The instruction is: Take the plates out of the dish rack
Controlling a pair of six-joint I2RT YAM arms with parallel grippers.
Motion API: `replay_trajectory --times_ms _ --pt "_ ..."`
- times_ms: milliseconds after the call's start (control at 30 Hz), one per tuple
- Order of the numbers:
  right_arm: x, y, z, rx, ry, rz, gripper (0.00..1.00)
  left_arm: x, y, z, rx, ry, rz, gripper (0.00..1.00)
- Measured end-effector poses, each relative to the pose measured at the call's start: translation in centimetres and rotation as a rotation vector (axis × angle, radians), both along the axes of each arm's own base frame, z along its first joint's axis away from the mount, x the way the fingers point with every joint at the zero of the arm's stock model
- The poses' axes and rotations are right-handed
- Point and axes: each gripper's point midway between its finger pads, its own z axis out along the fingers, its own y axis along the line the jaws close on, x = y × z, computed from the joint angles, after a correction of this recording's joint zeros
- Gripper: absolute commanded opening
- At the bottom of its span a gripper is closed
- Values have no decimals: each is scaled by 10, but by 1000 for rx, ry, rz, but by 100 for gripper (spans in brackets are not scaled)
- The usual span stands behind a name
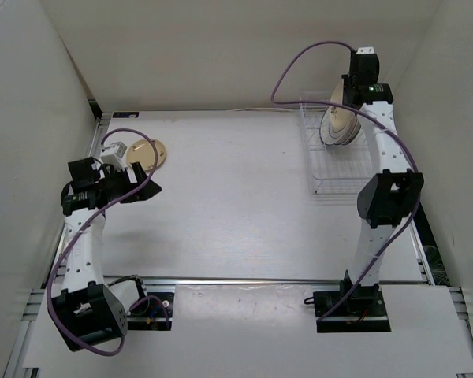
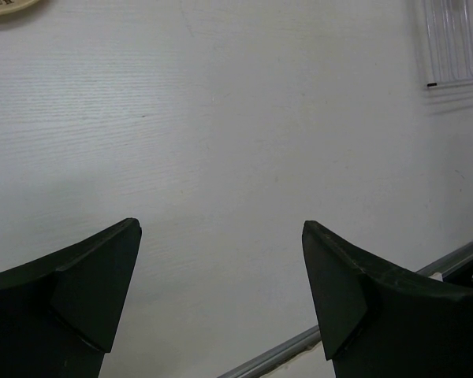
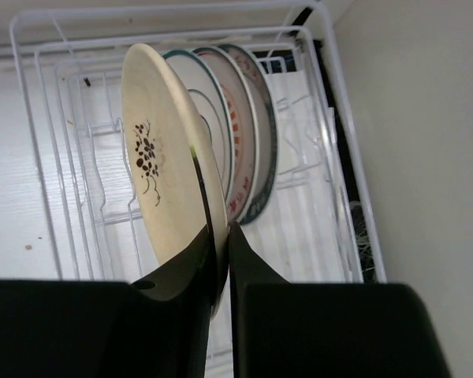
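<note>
My right end effector (image 3: 221, 236) is pinched narrow on the rim of a cream plate (image 3: 162, 173) with a dark floral mark, which is held on edge above the far end of the dish rack (image 1: 335, 177) on the right side of the worktop (image 1: 236, 197). Just behind it, the other plates (image 3: 240, 134) stand upright in the rack. My left end effector (image 2: 221, 228) is spread wide over bare worktop, near a tan plate (image 1: 154, 151) lying flat at far left.

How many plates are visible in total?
5. A tan plate lies on the table, left; a cream plate is above the dish rack, gripped by the right fingers; three more plates stand behind it. Others may be hidden.
</note>
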Motion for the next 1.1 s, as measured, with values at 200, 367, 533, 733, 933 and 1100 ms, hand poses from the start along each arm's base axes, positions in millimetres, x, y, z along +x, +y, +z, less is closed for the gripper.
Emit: replay_trajectory --times_ms 200,367,533,733,933,1100 --pt "-54 18 68 5 -115 18 1 -6 -7 10 -22 -35 -17 100" --pt "-105 72 65 245 -59 267 1 -10 -24 16 -116 -33 -97 100" --pt "-172 160 26 568 162 618 1 -12 -40 12 -256 33 -177 100" --pt "-248 245 18 772 378 974 1 -15 -54 11 -412 120 -230 100" --pt "-270 279 18 888 475 1131 1 -21 -76 9 -522 213 -314 100" --pt "-253 291 -8 924 555 1117 1 -22 -89 8 -581 271 -366 100"
